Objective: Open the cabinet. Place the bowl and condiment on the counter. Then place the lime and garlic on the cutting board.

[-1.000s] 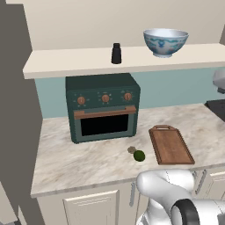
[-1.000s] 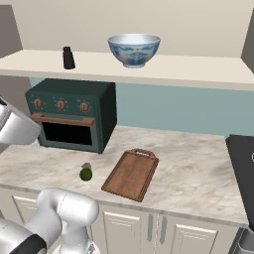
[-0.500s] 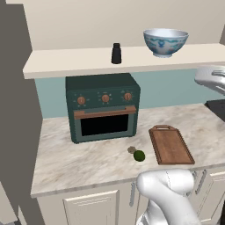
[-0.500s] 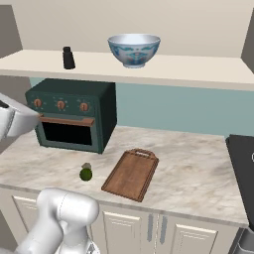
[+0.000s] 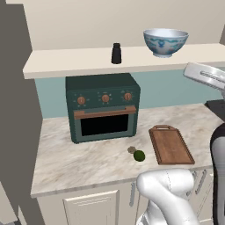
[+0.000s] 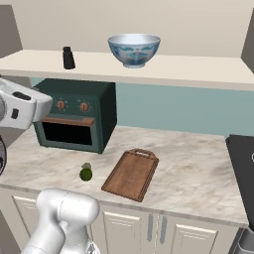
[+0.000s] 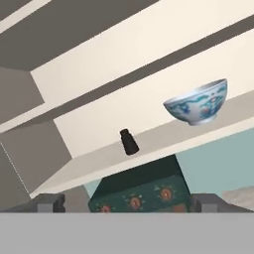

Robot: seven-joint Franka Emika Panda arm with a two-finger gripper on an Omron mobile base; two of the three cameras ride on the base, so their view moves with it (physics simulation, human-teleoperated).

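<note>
- Bowl, upper right of the left base view, stands on the cabinet shelf; condiment stands well apart, upper centre.
- End effector: fingers spread wide, empty, aimed up at the shelf.
- Lime and garlic lie touching on the surface, near the board.
- Advice: approach the bowl level, pinch its rim, lift clear before withdrawing.

Soft, even light is filling these sharp rendered views, a faint shadow is falling under the cabinet shelf, and no glare is showing on the counter.
</note>
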